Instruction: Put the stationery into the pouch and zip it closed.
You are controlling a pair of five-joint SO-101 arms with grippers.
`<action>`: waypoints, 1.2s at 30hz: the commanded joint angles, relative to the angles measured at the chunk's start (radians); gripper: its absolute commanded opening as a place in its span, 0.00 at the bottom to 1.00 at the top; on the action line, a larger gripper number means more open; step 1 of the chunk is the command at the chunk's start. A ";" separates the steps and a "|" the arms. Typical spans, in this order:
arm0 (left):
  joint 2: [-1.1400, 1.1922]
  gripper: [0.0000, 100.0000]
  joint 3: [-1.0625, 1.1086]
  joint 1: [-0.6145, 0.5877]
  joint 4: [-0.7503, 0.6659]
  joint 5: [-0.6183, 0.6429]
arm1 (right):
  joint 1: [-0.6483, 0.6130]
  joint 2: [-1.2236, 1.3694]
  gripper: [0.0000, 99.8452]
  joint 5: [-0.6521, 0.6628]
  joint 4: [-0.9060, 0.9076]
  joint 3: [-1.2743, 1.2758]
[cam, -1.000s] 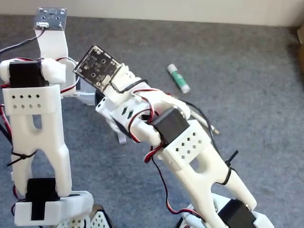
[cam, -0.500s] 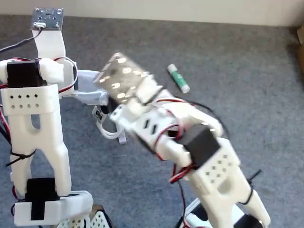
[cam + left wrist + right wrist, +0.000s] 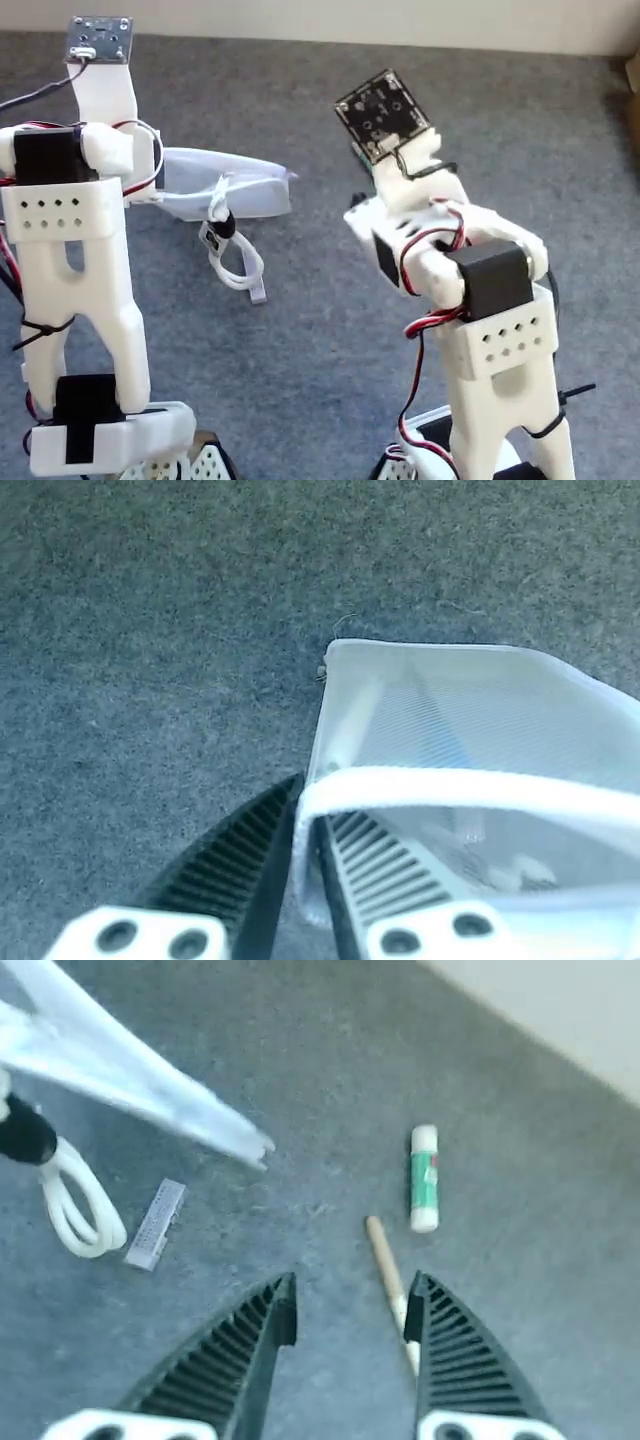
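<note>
A white mesh pouch [image 3: 228, 190] is held up above the grey carpet, and my left gripper [image 3: 305, 825] is shut on its rim. The pouch [image 3: 470, 720] gapes open past that grip, with pale items dimly visible through the mesh. My right gripper [image 3: 350, 1310] hangs open above the carpet, to the pouch's right. Just beyond its fingertips lie a green-and-white glue stick [image 3: 424, 1180] and a thin wooden pencil [image 3: 385, 1260], the pencil running toward one finger [image 3: 430, 1325]. The pouch's corner [image 3: 140, 1080] is off to the side in the right wrist view.
A looped white cord [image 3: 238, 265] with a black toggle and a small grey tag [image 3: 155, 1223] trails from the pouch toward the arms. The left arm's white body [image 3: 75, 250] stands beside the pouch. A pale wall [image 3: 560, 1020] borders the carpet's far side.
The right arm has swung from over the pouch to the right, toward the glue stick, uncovering the pouch and its cord. The left arm kept still.
</note>
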 commanded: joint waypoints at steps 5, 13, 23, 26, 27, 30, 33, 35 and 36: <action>-0.012 0.01 0.001 -0.140 -0.034 0.058 | -0.035 -0.024 0.17 -0.241 -0.189 0.232; -0.013 0.01 -0.001 -0.208 -0.051 0.060 | -0.179 -0.022 0.17 -0.341 -0.529 0.509; -0.013 0.01 -0.025 -0.262 -0.054 0.100 | -0.320 0.257 0.17 -0.468 -0.802 0.601; -0.013 0.01 -0.019 -0.262 -0.055 0.100 | -0.331 0.369 0.17 -0.466 -0.851 0.564; -0.013 0.01 -0.019 -0.262 -0.055 0.100 | -0.334 0.404 0.17 -0.466 -0.857 0.545; -0.013 0.01 -0.019 -0.262 -0.057 0.100 | -0.340 0.489 0.17 -0.466 -0.858 0.487; -0.012 0.01 -0.018 -0.262 -0.057 0.100 | -0.351 0.558 0.17 -0.462 -0.854 0.423; -0.012 0.01 -0.018 -0.262 -0.058 0.100 | -0.355 0.601 0.17 -0.462 -0.851 0.374; -0.012 0.01 -0.018 -0.262 -0.058 0.100 | -0.357 0.622 0.17 -0.460 -0.835 0.352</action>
